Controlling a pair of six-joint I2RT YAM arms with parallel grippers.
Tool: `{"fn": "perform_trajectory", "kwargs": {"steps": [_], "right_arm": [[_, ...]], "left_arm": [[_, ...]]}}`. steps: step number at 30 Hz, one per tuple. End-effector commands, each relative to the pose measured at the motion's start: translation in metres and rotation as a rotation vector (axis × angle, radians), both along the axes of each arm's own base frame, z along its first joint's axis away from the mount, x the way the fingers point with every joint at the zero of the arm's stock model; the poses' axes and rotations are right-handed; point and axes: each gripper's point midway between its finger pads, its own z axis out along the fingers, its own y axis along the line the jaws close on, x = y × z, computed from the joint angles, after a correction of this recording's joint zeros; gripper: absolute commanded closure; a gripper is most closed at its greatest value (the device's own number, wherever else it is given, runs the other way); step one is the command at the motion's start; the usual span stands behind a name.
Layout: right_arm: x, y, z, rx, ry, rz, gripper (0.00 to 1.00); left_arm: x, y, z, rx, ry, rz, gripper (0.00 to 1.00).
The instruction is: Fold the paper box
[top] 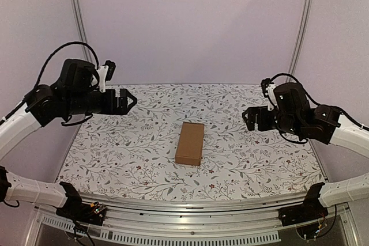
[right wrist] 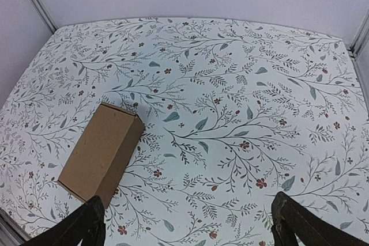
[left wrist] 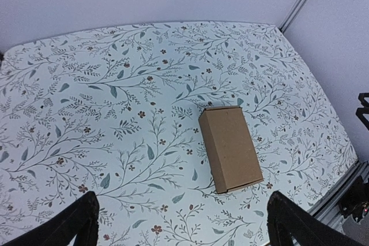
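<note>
Well, your floral table [top: 115, 154] has bare cloth on every side of the paper box [top: 190, 143], which lies closed near the middle, clear of the edges. Your left gripper [top: 129, 101] and right gripper [top: 249, 118] hover at either side, jaws spread wide.

The left fingers [left wrist: 69, 223] are cut off by the bottom edge of the left wrist view, showing only as two dark stubs. The right fingers [right wrist: 300, 217] are cut the same way in theirs. From above, the left arm [top: 14, 129] and right arm [top: 351, 135] run off the sides. The box [top: 190, 142] hides its underside, and its end flaps are too small to read.
</note>
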Motion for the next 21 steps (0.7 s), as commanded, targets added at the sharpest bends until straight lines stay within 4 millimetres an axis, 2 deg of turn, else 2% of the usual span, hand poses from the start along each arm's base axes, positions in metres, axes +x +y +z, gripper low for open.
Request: {"fn": "perform_trajectory", "kwargs": {"steps": [1,5,10,14,18,21], "right_arm": [[-0.017,-0.044,0.005,-0.071,-0.012,-0.099,0.01],[-0.032,-0.063,0.025,-0.042,-0.051,-0.118,0.01],[-0.041,-0.085,0.034,-0.041,-0.071,-0.18,0.01],[-0.044,-0.097,0.029,-0.045,-0.081,-0.22,0.01],[-0.049,-0.085,0.017,-0.058,-0.068,-0.12,0.01],[-0.046,-0.088,0.014,-0.056,-0.09,-0.148,0.01]], "left_arm": [[-0.019,0.031,0.008,0.08,-0.025,0.013,0.0],[-0.033,0.045,0.026,0.065,-0.093,0.007,0.0],[-0.046,0.056,0.04,0.045,-0.212,-0.019,0.0],[-0.055,0.056,0.037,0.005,-0.286,-0.054,0.0],[-0.061,0.06,0.038,-0.017,-0.316,-0.061,0.0],[-0.061,0.059,0.037,-0.019,-0.32,-0.066,0.0]]}}
